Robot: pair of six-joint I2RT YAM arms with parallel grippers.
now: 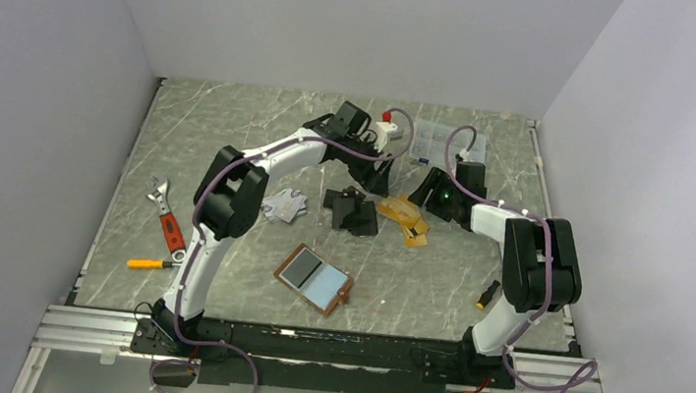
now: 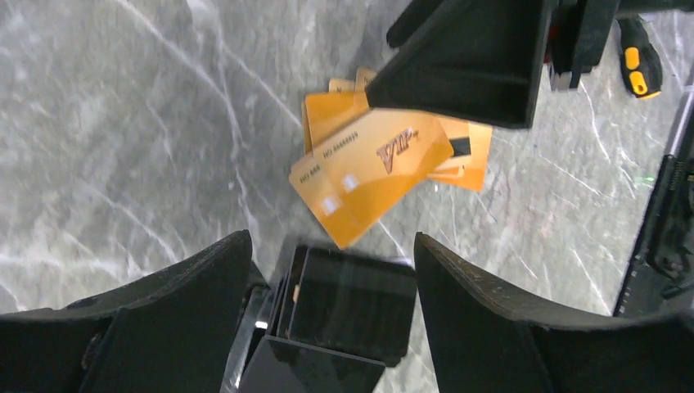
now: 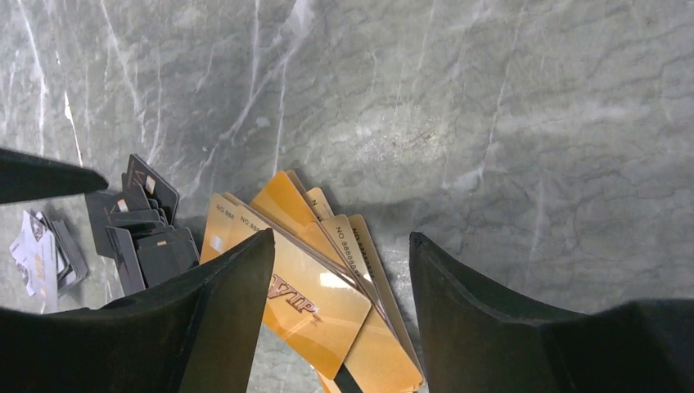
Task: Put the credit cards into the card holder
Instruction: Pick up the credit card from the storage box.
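Left pincer (image 2: 331, 246): jaws apart, nothing clamped. In the left wrist view the black credit cards (image 2: 352, 304) lie on the tabletop (image 2: 123, 147) between its two fingers, a loose stack with edges fanned. The orange-gold credit cards (image 2: 368, 168) lie just beyond the fingertips, spread in a fan with the top card tilted. I cannot tell whether either finger touches the black stack.

Right pincer (image 3: 341, 239): jaws apart, nothing clamped. In the right wrist view the orange-gold fan sits between and just ahead of its fingers, partly hidden by the left-hand finger. I cannot tell whether there is contact. The black pile shows to the left of that fan, and the silver-grey credit cards (image 3: 39, 255) lie further left at the frame edge.

From the top view, both pincers meet over the middle of the tabletop, close to one another. The three piles run in a row: silver-grey, black, orange-gold, left to right.

The card holder (image 1: 315, 279) lies open and flat, nearer the arm bases, well apart from both pincers and from all three piles. No card shows on it.
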